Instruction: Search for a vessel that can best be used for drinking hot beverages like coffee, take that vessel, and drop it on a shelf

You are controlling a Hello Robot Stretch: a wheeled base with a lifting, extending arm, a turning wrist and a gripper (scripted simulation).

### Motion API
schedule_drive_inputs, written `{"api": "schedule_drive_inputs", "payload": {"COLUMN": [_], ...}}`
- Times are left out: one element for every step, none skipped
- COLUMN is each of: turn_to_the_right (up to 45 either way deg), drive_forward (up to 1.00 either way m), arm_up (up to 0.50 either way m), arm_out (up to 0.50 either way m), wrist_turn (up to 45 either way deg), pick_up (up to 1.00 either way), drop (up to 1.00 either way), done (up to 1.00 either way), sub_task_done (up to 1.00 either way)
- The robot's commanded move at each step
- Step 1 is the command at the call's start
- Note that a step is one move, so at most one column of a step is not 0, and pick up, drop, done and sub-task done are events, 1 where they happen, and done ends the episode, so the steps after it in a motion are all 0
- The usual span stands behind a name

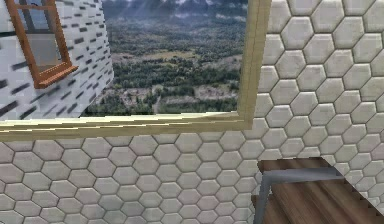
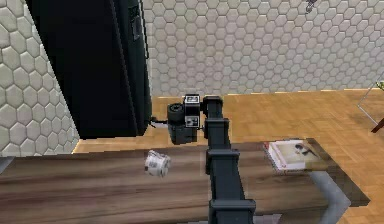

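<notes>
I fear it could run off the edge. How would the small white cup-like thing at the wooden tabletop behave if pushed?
The white cup-like thing looks round and tilted rather than upright, so it would probably roll on a push. The wooden tabletop looks smooth and flat, so little would stop it. It seems small and likely light.

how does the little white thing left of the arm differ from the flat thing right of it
The little white thing is small, rounded and tilted; the flat thing is wider, rectangular and lies level. The flat thing has a reddish edge; the little white thing shows grey marks only. Both are pale and show against the brown table.
</notes>
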Motion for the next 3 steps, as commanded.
{"api": "schedule_drive_inputs", "payload": {"turn_to_the_right": [0.0,0.0,0.0], "drive_forward": [0.00,0.00,0.00], "arm_up": [0.10,0.00,0.00], "arm_out": [0.00,-0.08,0.00], "wrist_turn": [0.0,0.0,0.0], "pick_up": [0.00,0.00,0.00], "drop": [0.00,0.00,0.00], "done": [0.00,0.00,1.00], "sub_task_done": [0.00,0.00,0.00]}}
